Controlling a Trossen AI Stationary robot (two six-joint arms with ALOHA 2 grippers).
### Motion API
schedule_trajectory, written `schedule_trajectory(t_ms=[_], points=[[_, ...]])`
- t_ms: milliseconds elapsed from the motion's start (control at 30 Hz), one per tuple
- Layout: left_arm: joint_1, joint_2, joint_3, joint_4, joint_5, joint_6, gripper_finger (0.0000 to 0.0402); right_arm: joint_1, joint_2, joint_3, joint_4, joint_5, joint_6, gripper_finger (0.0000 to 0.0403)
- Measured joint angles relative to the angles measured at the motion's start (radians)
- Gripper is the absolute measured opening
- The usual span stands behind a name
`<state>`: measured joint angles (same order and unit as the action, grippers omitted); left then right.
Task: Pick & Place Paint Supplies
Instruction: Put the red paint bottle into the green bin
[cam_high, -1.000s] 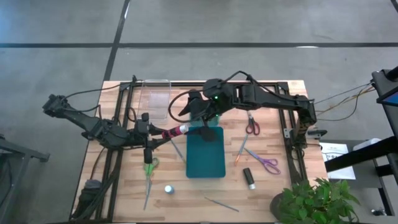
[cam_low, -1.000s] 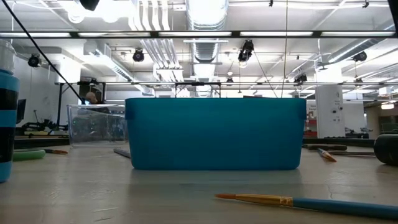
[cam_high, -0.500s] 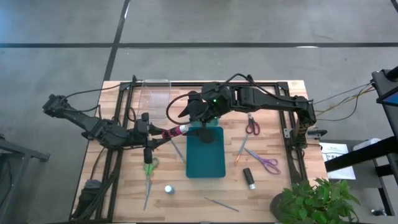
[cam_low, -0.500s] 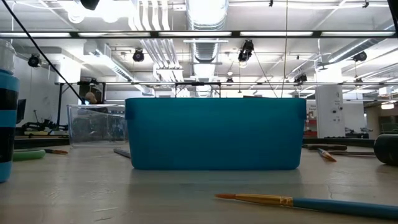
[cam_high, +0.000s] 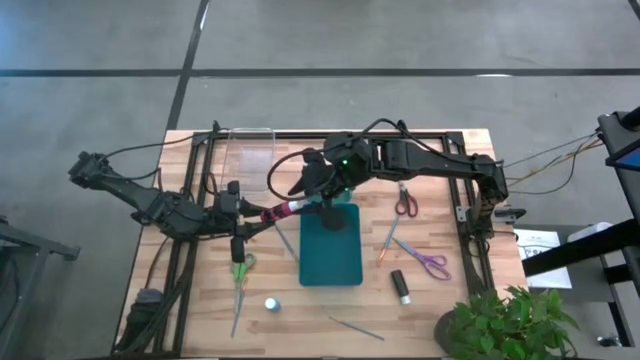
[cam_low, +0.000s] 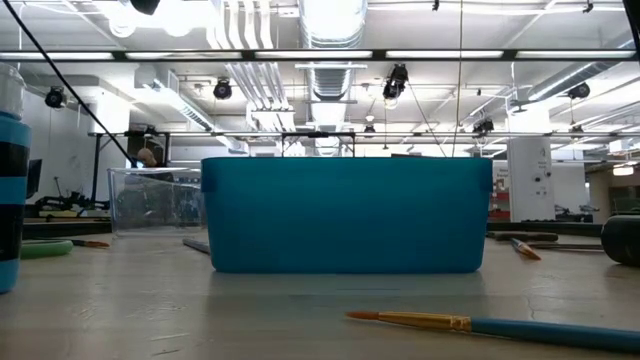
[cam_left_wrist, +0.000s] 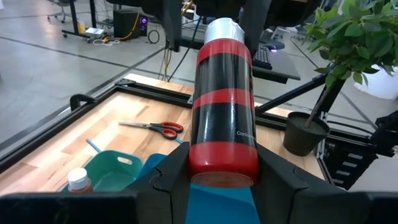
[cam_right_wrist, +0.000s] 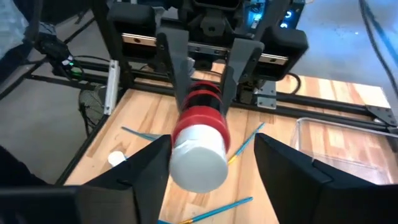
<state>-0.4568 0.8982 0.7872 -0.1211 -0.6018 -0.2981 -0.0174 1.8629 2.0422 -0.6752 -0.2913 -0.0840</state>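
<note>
The left pincer (cam_left_wrist: 221, 177) clenches a red-and-black paint bottle (cam_left_wrist: 222, 106), holding it level above the desk (cam_high: 440, 300) beside the teal tray (cam_high: 331, 250). The right pincer (cam_right_wrist: 211, 165) brackets its white cap (cam_right_wrist: 198, 155); fingers (cam_right_wrist: 292, 171) seem apart, contact is unclear.

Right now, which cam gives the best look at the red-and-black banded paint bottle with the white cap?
Left wrist view: the red-and-black banded paint bottle fills the frame, held between the left gripper fingers. Right wrist view shows its white cap end-on, with the right gripper fingers either side. High view shows a small sliver. Low view: none.
</note>
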Motion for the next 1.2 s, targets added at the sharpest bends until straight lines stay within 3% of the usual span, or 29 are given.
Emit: schedule_trajectory(t_ms=[633, 1067, 1200], points=[[0.000, 0.000, 0.000, -0.001, -0.004, 0.000, 0.0136, 0.000, 0.000, -0.005, -0.003, -0.023, 0.004, 0.0115], [-0.001, 0.000, -0.001, 0.004, 0.001, -0.050, 0.0136, 0.004, -0.002, -0.013, 0.000, -0.019, 0.010, 0.0112], [-0.001, 0.000, -0.001, 0.005, 0.000, -0.073, 0.0162, 0.004, -0.002, -0.013, 0.000, -0.016, 0.009, 0.0112]])
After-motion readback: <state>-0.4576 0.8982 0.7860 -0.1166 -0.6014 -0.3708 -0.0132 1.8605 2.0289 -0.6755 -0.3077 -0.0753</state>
